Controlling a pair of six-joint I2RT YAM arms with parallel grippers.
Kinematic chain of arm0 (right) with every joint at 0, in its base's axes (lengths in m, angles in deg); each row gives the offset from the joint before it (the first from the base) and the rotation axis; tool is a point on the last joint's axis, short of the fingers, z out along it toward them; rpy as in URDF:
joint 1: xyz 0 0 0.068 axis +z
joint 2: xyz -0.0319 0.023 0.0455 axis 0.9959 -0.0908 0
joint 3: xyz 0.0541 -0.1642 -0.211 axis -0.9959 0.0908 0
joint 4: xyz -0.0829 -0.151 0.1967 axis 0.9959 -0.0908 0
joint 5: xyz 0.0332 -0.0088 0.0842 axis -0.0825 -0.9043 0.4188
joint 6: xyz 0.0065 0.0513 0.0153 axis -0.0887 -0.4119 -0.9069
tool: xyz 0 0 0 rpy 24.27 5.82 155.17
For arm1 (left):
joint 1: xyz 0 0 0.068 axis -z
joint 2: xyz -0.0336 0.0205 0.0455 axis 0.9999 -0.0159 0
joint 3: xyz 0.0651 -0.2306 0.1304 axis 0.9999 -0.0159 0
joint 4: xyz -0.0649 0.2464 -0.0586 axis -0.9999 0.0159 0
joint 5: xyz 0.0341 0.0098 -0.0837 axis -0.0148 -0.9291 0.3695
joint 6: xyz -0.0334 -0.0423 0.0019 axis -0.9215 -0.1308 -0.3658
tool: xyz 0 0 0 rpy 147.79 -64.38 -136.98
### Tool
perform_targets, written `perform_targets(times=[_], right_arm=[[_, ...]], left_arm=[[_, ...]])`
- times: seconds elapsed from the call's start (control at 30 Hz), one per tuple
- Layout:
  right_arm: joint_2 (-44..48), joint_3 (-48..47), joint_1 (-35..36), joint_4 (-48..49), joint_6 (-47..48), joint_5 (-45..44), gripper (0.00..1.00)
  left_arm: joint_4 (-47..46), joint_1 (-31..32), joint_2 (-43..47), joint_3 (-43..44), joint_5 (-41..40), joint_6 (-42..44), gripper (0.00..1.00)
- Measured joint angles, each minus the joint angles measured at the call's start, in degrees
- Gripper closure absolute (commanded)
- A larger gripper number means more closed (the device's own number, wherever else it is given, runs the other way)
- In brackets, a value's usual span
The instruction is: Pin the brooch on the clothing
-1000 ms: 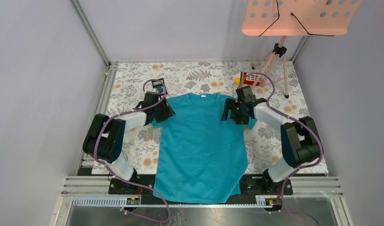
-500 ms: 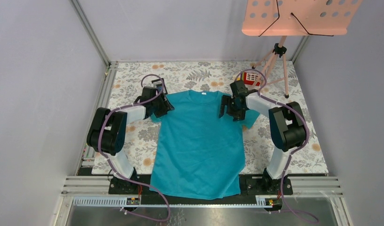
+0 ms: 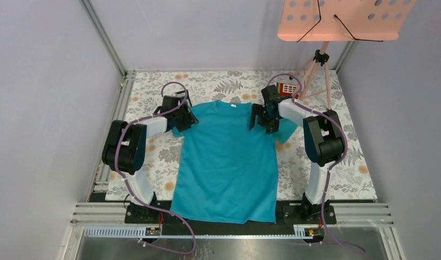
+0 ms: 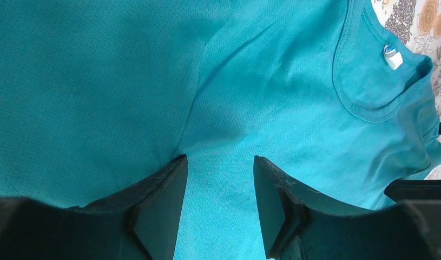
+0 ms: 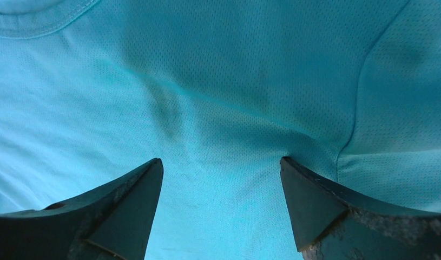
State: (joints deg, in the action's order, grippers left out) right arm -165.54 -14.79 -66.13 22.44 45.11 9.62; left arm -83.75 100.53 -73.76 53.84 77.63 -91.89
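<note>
The flowery counter (image 3: 218, 84) took up the middle of the top view. The teal T-shirt (image 3: 226, 162) lay flat on it, neck pointing away from the arm bases, with its collar sitting between the two tools. Compared with a second before, the whole shirt had slid farther from the bases. The hem had pulled back off the near rail and the collar sat higher up the counter.

Both arms had stretched out along with it. The left tool (image 3: 181, 116) was down on the shirt's left shoulder and the right tool (image 3: 260, 116) on the right shoulder, each a bit farther out than before.

In the wrist views both tools were released. Their fingers were spread with only flat teal mesh showing in the gap, the right one wider than the left, and nothing pinched in either.

The small white neck label (image 4: 392, 56) showed up and to the right of the left tool's fingers, inside the collar. The brooch was too small for me to pick out anywhere.
</note>
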Motion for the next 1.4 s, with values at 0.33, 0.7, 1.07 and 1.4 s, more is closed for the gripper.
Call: perform_targets(times=[0.33, 0.7, 1.07, 1.4], right_arm=[[4.5, 0.4, 0.0, -1.8, 3.7, 0.5, 0.03], [29.2, 12.0, -0.1, -3.5, 5.4, 0.5, 0.01], [41.7, 25.6, -0.1, -10.2, 3.6, -0.9, 0.10], [53.5, 40.8, -0.1, -15.0, -4.3, -2.5, 0.30]], left_arm=[[2.7, 1.6, 5.3, -0.1, 0.0, 5.2, 0.16], [9.2, 6.1, 30.4, -3.3, -2.1, 8.2, 0.06], [26.3, 5.4, 52.0, -7.1, -3.3, 12.0, 0.01], [39.0, 5.2, 64.8, -9.8, -2.1, 15.0, 0.01]])
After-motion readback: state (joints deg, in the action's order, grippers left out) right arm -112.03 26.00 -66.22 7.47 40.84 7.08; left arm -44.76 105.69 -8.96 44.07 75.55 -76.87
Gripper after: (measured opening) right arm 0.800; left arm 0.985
